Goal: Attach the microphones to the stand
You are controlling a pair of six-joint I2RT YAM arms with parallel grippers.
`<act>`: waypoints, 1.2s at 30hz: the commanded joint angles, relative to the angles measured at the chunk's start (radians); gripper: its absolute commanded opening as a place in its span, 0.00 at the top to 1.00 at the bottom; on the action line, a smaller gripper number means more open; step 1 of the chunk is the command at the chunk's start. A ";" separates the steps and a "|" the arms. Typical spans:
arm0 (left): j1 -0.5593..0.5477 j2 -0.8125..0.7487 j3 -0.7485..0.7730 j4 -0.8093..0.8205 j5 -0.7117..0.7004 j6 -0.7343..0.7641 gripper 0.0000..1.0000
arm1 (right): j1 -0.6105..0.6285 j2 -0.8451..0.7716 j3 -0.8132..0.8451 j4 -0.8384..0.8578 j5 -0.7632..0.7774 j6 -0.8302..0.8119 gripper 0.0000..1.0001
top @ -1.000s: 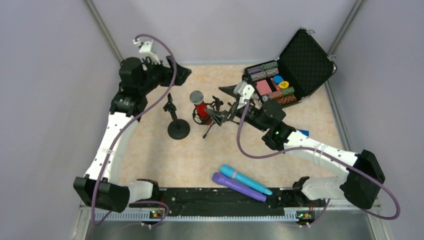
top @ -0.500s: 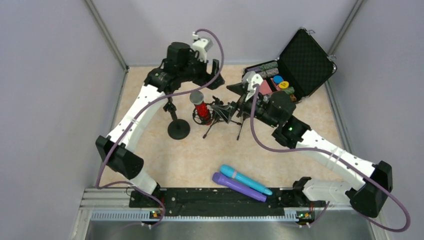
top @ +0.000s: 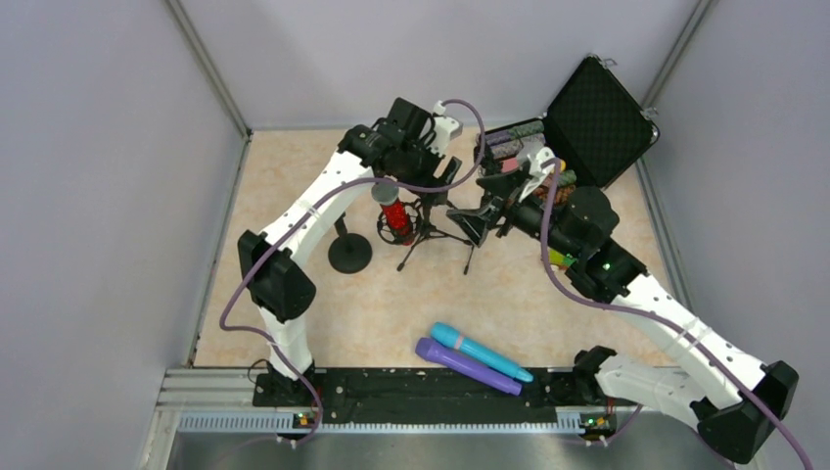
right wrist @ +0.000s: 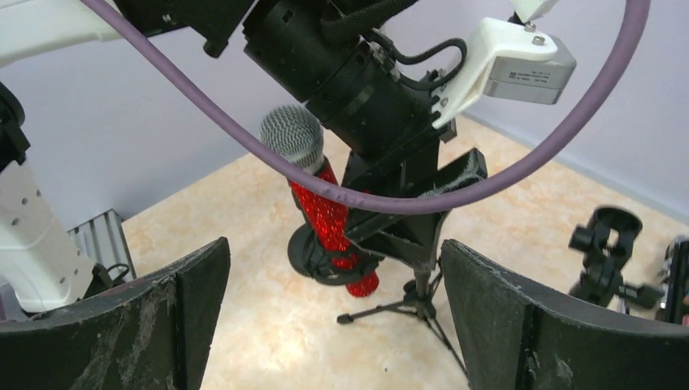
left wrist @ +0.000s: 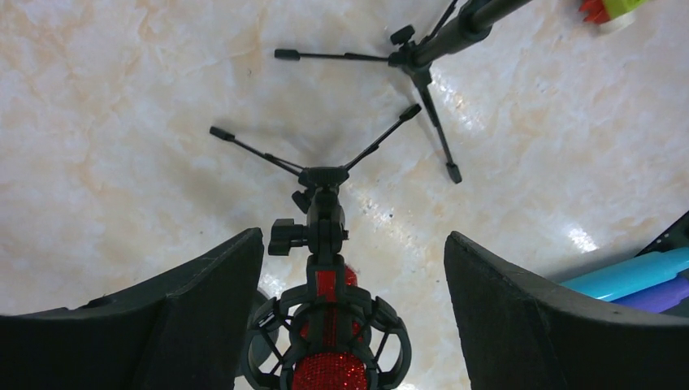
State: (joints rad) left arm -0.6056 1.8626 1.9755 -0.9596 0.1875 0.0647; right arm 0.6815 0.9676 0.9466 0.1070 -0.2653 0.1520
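The glittery red microphone (top: 393, 213) with a silver head (right wrist: 291, 134) stands tilted in the shock mount of a small black tripod stand (top: 421, 233). My left gripper (top: 428, 188) hovers just above and beside it. In the left wrist view its jaws stand open on either side of the mount and red body (left wrist: 329, 370), touching neither. My right gripper (top: 477, 217) is open and empty, to the right of the tripods and facing the red microphone (right wrist: 329, 213). The light blue microphone (top: 482, 352) and the purple one (top: 468, 365) lie side by side near the front edge.
A second black tripod (top: 462, 233) stands right of the first. A round-base stand (top: 349, 253) with an empty clip is to the left. An open black case (top: 587, 117) of chips sits at the back right. A multicoloured block (top: 556, 258) lies under my right arm.
My left arm has swung from the back left corner rightward to over the red microphone. My right gripper has drawn back to the right, away from the tripods.
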 commanded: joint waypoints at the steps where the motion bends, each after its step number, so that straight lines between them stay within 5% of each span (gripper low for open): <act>1: -0.012 0.010 0.045 -0.072 -0.058 0.060 0.16 | -0.036 -0.055 -0.063 -0.038 -0.026 0.077 0.03; 18: -0.025 0.107 0.047 -0.101 -0.152 0.108 0.34 | -0.058 -0.076 -0.124 -0.055 -0.008 0.086 0.04; 23: -0.023 0.118 0.047 -0.103 -0.151 0.120 0.56 | -0.060 -0.073 -0.127 -0.058 -0.008 0.084 0.04; 29: -0.024 0.114 0.048 -0.116 -0.155 0.129 0.96 | -0.060 -0.064 -0.136 -0.057 -0.010 0.076 0.04; 36: -0.026 0.098 0.091 -0.160 -0.148 0.122 1.00 | -0.060 -0.045 -0.189 0.034 -0.068 0.078 0.05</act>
State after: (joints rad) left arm -0.6258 1.9751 2.0003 -1.0897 0.0429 0.1753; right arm 0.6361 0.9115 0.7822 0.0586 -0.2905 0.2302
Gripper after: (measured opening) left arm 0.461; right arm 0.960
